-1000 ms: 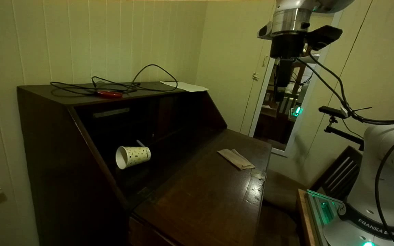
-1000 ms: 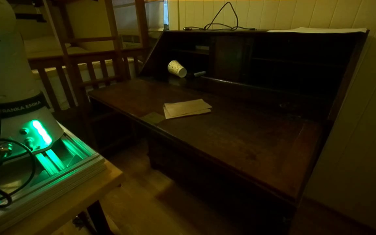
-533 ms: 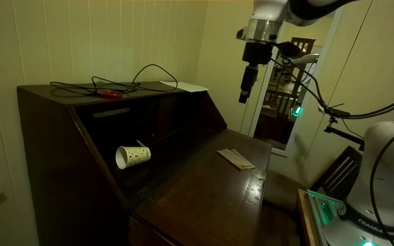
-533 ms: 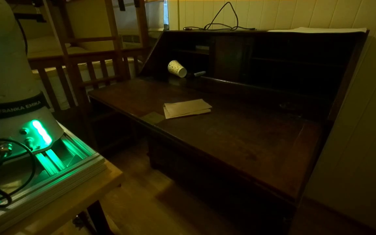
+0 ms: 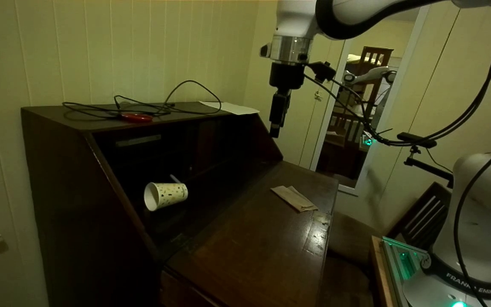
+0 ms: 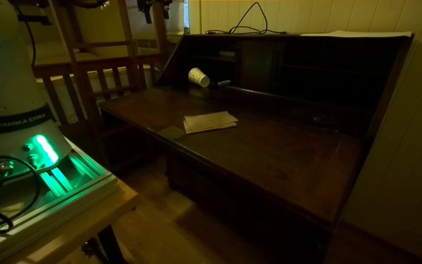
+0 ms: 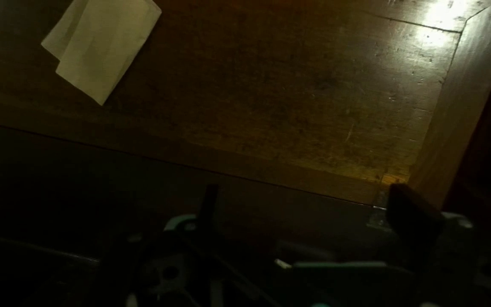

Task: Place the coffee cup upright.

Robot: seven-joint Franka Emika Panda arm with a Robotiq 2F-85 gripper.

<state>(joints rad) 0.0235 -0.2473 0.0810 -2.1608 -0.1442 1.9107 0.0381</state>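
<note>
The coffee cup (image 5: 166, 196) is a small white speckled paper cup. It lies on its side at the back of the dark desk, by the cubbies, in both exterior views (image 6: 198, 77). In an exterior view its open mouth faces the desk's near side panel. My gripper (image 5: 275, 131) hangs high above the desk, pointing down, well apart from the cup. It also shows at the top edge of an exterior view (image 6: 157, 19). In the wrist view my gripper (image 7: 305, 187) has its fingers wide apart with nothing between them. The cup cannot be made out in the wrist view.
A marker (image 6: 224, 83) lies beside the cup. Folded brown paper (image 5: 294, 198) lies on the fold-down desktop (image 5: 245, 247). The desk's side panel (image 5: 117, 192) and top shelf (image 5: 186, 108) frame the cup's recess. Cables (image 5: 143, 108) lie on top.
My arm has swung toward the desk, leftward and slightly lower in an exterior view. The gripper has entered the top of an exterior view. The cup has not moved.
</note>
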